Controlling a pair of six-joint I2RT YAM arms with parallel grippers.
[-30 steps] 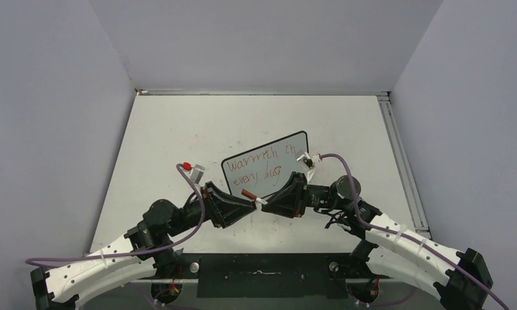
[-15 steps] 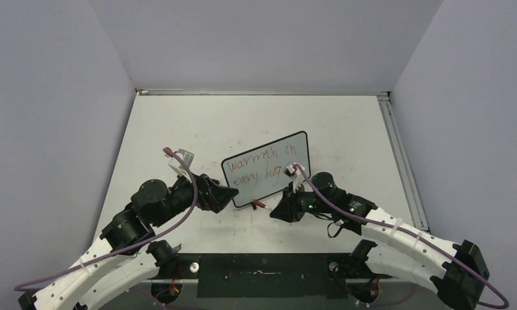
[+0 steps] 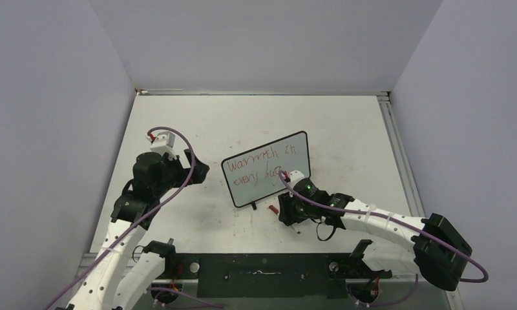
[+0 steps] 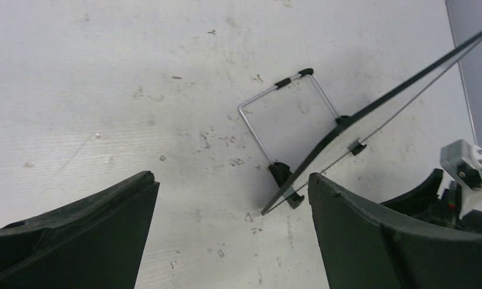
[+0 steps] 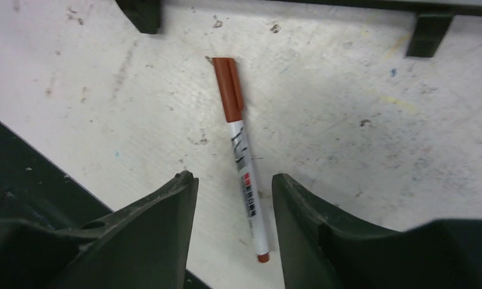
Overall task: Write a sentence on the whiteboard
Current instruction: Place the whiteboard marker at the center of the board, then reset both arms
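Red sentence (image 3: 256, 160) on the whiteboard (image 3: 247, 193)
Marker (image 5: 241, 158) lies loose on the counter (image 5: 377, 132) inside the parted right tool (image 5: 234, 178); left tool (image 4: 231, 180) gapes wide.

Right wrist view: whiteboard (image 5: 139, 13) shows only its lower frame edge and two black feet at the top edge, the rest is out of frame. Marker (image 5: 240, 150) label print is too small to read. Right pincer (image 5: 234, 177) fingers (image 5: 148, 235) are cut by the bottom edge.

Top view: the marker is nearly all hidden under the right arm, only its two ends show. The sentence (image 3: 259, 166): end of the second line is covered by that arm's cable, the scrawl is hard to read.

Left wrist view: the whiteboard is edge-on from behind, written face hidden, far corner cut by the right edge.
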